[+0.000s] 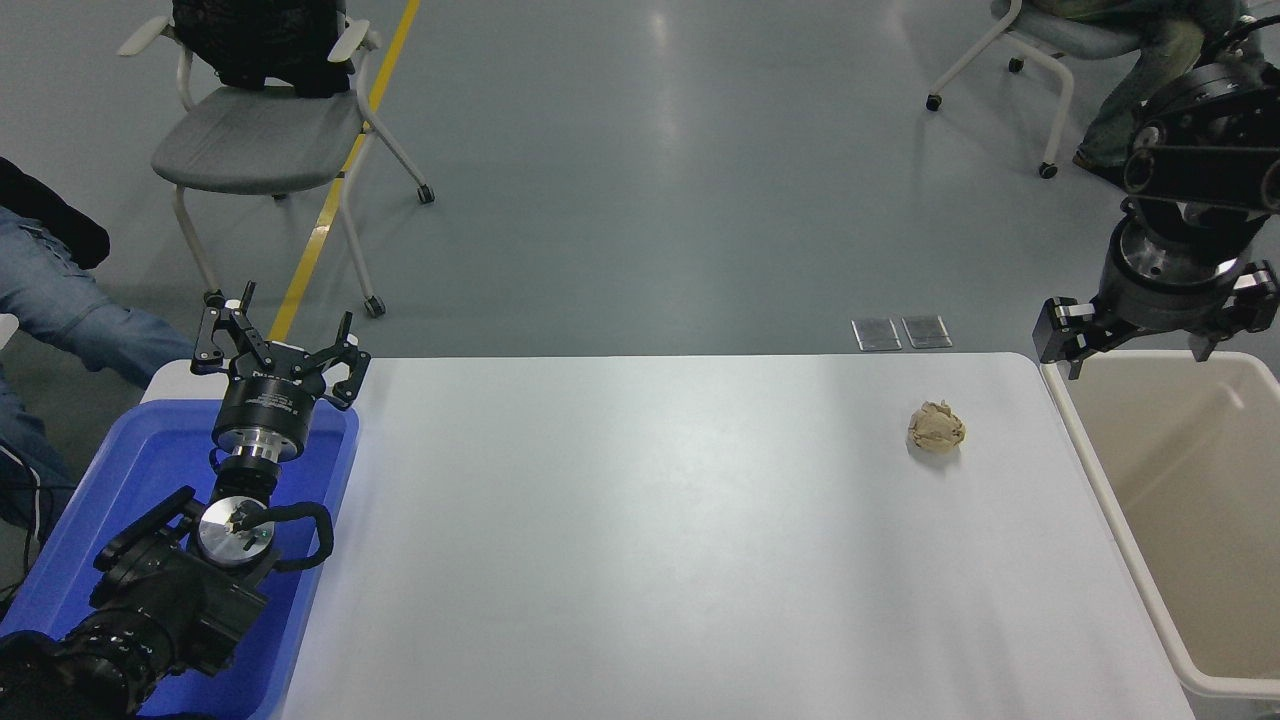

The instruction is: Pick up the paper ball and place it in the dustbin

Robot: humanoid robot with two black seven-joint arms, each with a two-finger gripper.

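Crumpled tan paper ball [936,427] resting on the white counter [650,540], near the deep off-white dustbin [1090,470] standing at the right edge.

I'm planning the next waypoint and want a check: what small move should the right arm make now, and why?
Probably swing the right gripper left and down toward the paper ball. It looks open and empty above the dustbin rim, while the ball lies untouched on the table just left of the bin.

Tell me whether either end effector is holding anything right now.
Nothing is held. The right end effector hangs open over the dustbin; the paper ball lies untouched on the table.
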